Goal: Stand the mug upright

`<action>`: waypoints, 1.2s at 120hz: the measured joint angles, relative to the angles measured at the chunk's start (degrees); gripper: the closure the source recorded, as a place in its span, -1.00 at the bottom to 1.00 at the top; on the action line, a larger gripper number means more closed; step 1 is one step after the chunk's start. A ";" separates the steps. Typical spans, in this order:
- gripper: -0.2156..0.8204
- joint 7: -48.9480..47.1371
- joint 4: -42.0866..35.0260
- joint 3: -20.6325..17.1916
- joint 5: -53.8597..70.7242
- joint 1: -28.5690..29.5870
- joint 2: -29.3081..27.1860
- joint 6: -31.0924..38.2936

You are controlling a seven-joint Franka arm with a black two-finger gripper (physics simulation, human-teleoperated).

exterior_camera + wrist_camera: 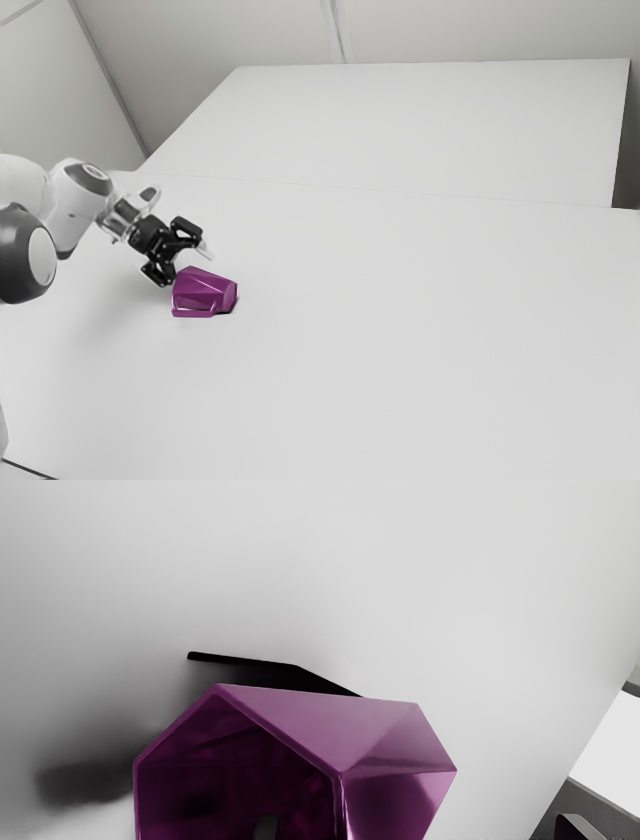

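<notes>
One purple mug (204,292) lies on its side on the white table (420,300), just ahead of the gripper (187,264) and below it, with its open mouth (215,740) toward the hand and its base pointing away. The gripper is wide open and has hold of nothing. In the wrist view one finger (266,828) shows against the dark of the mouth, while the other finger (575,828) stands out past the mug's side wall, so that wall runs between the two; whether the first tip is actually inside the mouth or just short of it, I cannot tell.

The step in hand looks like lining up a grip on the wall near the rim. The next move probably calls for easing the hand forward along that wall, one finger inside and one outside, then closing on it. After that the mug would need a small lift and a turn that brings the base down and the mouth up. Closing too early could catch only the edge, and the slanted facets might let the mug twist or slide away from the hand.
</notes>
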 joint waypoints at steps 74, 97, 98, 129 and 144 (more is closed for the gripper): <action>0.78 0.27 -3.03 0.08 -2.99 0.19 -1.43 0.06; 0.89 0.43 -3.07 0.09 -3.25 0.24 -3.34 -0.29; 0.89 0.44 -3.08 0.08 -3.24 0.24 -3.41 -0.30; 0.92 -0.15 -2.97 0.00 -0.83 -0.15 -6.39 0.21; 0.93 -2.29 -5.20 0.05 5.41 -3.28 -11.06 4.59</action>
